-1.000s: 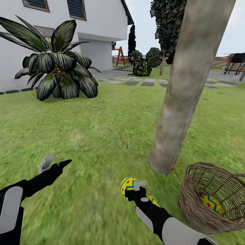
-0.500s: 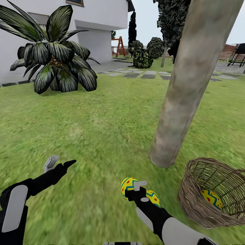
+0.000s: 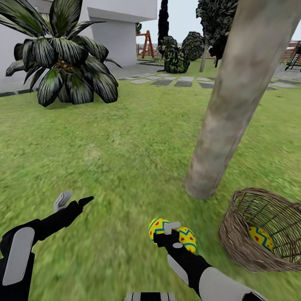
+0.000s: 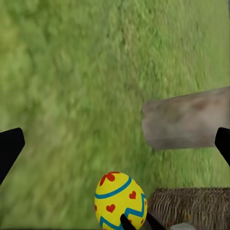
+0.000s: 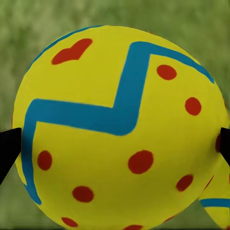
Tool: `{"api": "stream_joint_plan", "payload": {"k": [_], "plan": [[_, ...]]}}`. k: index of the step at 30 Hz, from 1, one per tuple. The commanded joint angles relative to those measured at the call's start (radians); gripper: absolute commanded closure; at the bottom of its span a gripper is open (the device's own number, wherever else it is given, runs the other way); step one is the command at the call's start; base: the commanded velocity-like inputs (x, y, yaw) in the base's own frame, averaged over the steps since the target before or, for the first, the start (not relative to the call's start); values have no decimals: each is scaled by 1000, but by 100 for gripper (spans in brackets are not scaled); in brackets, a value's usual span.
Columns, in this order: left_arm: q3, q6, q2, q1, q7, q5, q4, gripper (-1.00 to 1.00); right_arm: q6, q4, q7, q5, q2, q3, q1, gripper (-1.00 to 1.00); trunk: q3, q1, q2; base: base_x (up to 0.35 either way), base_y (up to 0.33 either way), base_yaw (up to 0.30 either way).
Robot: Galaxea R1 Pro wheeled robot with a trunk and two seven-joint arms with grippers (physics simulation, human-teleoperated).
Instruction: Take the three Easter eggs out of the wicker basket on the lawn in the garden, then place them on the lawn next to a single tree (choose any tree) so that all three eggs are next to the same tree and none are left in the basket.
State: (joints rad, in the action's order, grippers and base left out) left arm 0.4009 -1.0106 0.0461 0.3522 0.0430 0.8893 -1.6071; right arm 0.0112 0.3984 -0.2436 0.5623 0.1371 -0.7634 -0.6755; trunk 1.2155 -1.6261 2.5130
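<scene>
My right gripper [image 3: 166, 231] is shut on a yellow Easter egg [image 3: 157, 227] with blue zigzags, low over the lawn [image 3: 125, 159]. Up close, this egg [image 5: 120, 129] sits between the two black fingertips. A second egg [image 3: 187, 239] lies on the grass right beside that wrist. The third egg [image 3: 261, 238] rests inside the wicker basket [image 3: 240, 246], which tilts its mouth toward me at the right. The tree trunk [image 3: 234, 100] rises just beyond both. My left gripper [image 3: 74, 201] hangs open and empty over grass; its camera sees the held egg [image 4: 120, 199], trunk [image 4: 187, 122] and basket [image 4: 191, 206].
A broad-leaved palm bush [image 3: 62, 54] stands at the back left before the white house [image 3: 117, 29]. Stepping stones [image 3: 179, 81], dark bushes [image 3: 177, 56] and a conifer lie farther back. Open grass spreads between my arms and the trunk.
The head camera has tilted down, so the house and bushes slid upward. The second egg now shows more fully beside my right wrist. My left gripper shifted slightly to the right; the right one held still.
</scene>
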Motion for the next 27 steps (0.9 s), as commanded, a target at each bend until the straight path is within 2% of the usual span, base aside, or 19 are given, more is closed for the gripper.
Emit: {"api": "stream_joint_plan", "payload": {"k": [1, 15, 18, 24, 27], "plan": [[1, -5, 0, 1, 5, 7, -1, -100, 1, 1, -7, 7, -1, -9, -1, 100, 5, 0, 1, 0, 0, 0], [1, -5, 0, 1, 4, 7, -1, -100, -4, 3, -6, 7, -1, -11, -1, 100, 59, -7, 4, 0, 0, 0], [2, -5, 1, 1, 3, 7, -1, -100, -41, 2, -6, 7, -2, -13, -1, 100, 59, -7, 4, 0, 0, 0], [3, -5, 2, 1, 3, 7, -1, -100, -48, 2, -6, 4, -1, -13, -1, 100, 59, -7, 4, 0, 0, 0], [2, -4, -1, 1, 3, 7, 1, -100, -48, 2, -6, -16, -1, -13, -1, 100, 67, -7, 4, 0, 0, 0]]}}
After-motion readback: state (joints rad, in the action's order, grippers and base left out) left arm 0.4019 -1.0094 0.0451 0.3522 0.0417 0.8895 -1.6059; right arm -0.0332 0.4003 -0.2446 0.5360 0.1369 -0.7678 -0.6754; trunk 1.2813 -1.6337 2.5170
